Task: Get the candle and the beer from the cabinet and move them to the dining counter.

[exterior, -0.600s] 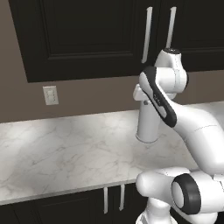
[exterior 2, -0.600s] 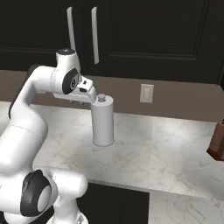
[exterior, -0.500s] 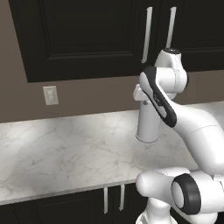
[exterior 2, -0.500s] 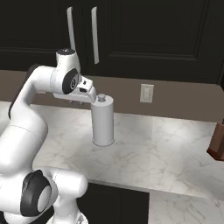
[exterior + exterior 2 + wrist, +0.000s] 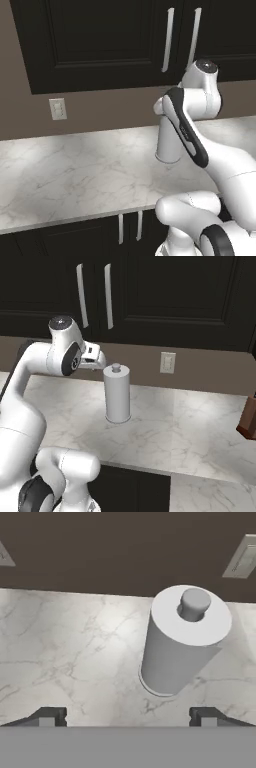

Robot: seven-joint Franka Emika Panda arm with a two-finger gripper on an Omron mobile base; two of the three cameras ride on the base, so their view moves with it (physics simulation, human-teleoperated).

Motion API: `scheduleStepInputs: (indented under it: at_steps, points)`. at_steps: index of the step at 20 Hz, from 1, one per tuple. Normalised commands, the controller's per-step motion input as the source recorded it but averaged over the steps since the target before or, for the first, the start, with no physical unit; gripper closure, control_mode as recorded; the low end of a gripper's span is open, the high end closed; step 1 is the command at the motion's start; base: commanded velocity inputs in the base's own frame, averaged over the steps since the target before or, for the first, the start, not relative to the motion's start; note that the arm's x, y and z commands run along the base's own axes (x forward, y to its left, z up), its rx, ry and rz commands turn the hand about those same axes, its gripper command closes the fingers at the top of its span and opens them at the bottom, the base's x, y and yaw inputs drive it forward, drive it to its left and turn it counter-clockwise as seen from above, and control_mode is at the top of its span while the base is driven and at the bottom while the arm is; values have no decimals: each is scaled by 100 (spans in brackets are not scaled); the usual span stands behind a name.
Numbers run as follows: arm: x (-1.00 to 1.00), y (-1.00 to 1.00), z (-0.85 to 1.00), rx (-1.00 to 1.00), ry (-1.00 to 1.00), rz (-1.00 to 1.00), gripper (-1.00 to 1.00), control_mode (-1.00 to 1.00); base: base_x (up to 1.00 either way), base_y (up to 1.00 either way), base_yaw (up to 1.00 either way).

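Note:
The cabinet (image 5: 100, 45) (image 5: 175, 296) hangs on the wall above the worktop, black, with both panelled doors shut and two long silver bar handles (image 5: 168, 40) (image 5: 108, 296) side by side. The candle and the beer are hidden from view. The dining counter is out of view. My gripper (image 5: 127, 719) is open, its two dark fingertips (image 5: 47, 717) wide apart with nothing between them. It hangs above the marble worktop, below the handles, looking down at a white paper towel roll (image 5: 182, 642). My hand (image 5: 94, 357) sits just left of that roll.
The paper towel roll (image 5: 167, 142) (image 5: 117, 393) stands upright on the narrow marble worktop (image 5: 75, 175) (image 5: 200, 431) along the wall. A wall outlet (image 5: 57, 108) (image 5: 167, 362) sits on the brown backsplash. A brown block (image 5: 248, 416) shows at the far right edge. Lower cabinets with short handles (image 5: 129, 227) lie beneath.

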Motion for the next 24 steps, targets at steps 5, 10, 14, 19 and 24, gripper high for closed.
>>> scheduleStepInputs:
  at_steps: [5, 10, 14, 19, 24]
  points:
    - [-5, 6, 40, 0, -26, 6, -100, -100, 0, 0, 0]
    - [-1, 8, 44, 0, -19, 0, -100, -100, 0, 0, 0]
    - [0, 9, 47, 0, -15, -6, -100, -100, 0, 0, 0]
    - [0, 9, 49, 0, -7, -11, -100, -100, 0, 0, 0]
    - [0, 1, 47, 0, -4, -10, -100, -100, 0, 0, 0]
